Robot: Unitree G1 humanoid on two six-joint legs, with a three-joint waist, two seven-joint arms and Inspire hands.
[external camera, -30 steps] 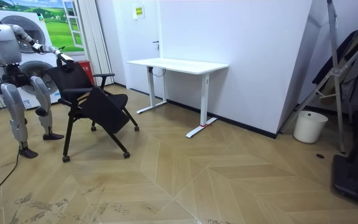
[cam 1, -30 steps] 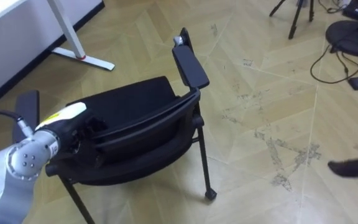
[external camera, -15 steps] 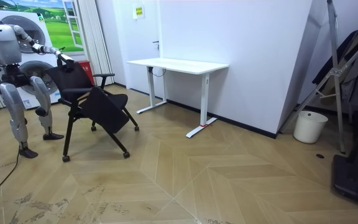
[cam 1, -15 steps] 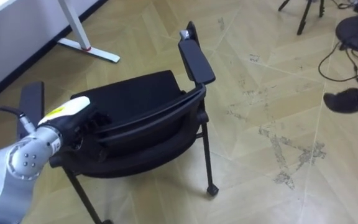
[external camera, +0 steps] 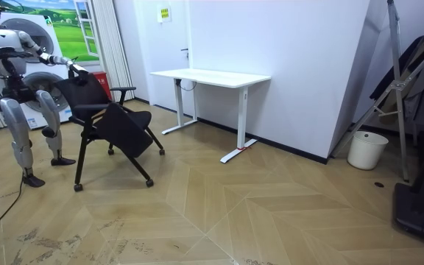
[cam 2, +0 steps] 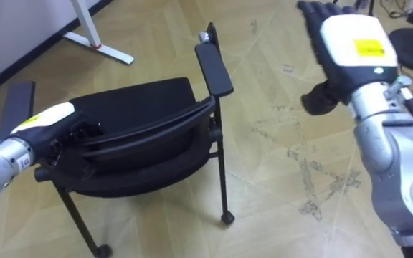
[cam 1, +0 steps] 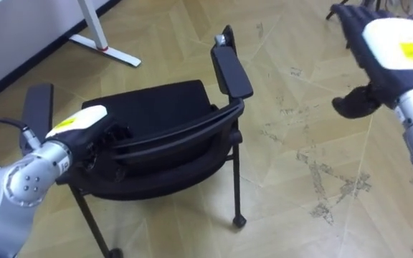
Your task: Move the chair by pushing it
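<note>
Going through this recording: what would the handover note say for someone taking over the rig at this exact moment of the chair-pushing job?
Left hand: fingers curled over the top of the backrest of the chair, holding it.
Right hand: open, raised in the air to the chair's right, touching nothing.
The chair stands on the wooden floor right in front of the robot. In the room view it is well apart from the white desk.
Done: a one-handed hold on the backrest.
Left: the push itself. The right hand should probably come down onto the backrest first.

Left hand [cam 1: 84, 127] curled over backrest [cam 1: 185, 131] of black chair [cam 1: 153, 107]; right hand [cam 1: 391, 44] aloft, flat.
</note>
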